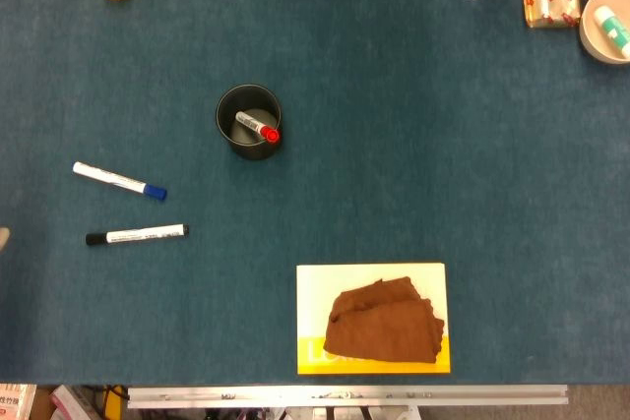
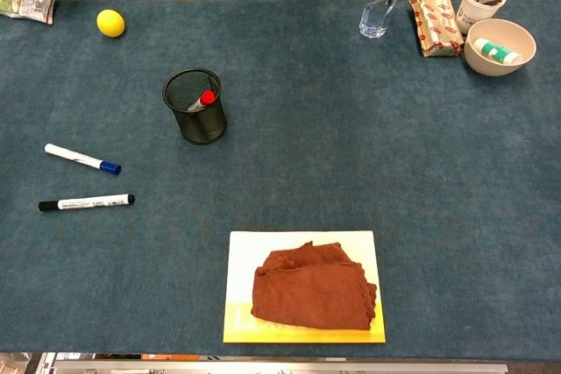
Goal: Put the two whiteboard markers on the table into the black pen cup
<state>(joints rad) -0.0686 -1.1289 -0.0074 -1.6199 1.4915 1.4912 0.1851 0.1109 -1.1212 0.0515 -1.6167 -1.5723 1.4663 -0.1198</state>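
Currently neither hand in view, state unknown. Blue-capped white marker (image 1: 119,181) and black-capped white marker (image 1: 136,235) lie left of frame, lower-left of black mesh pen cup (image 1: 248,121). You grasp mid-barrel, drop vertically into cup beside red-capped marker (image 1: 258,127).

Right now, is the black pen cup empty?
No, the black pen cup already holds a red-capped marker, leaning inside it in the head view.

Small pale beige rounded tip at the head view's left edge, apparently the left robot hand (image 1: 2,238), smooth surface, too little visible for further detail
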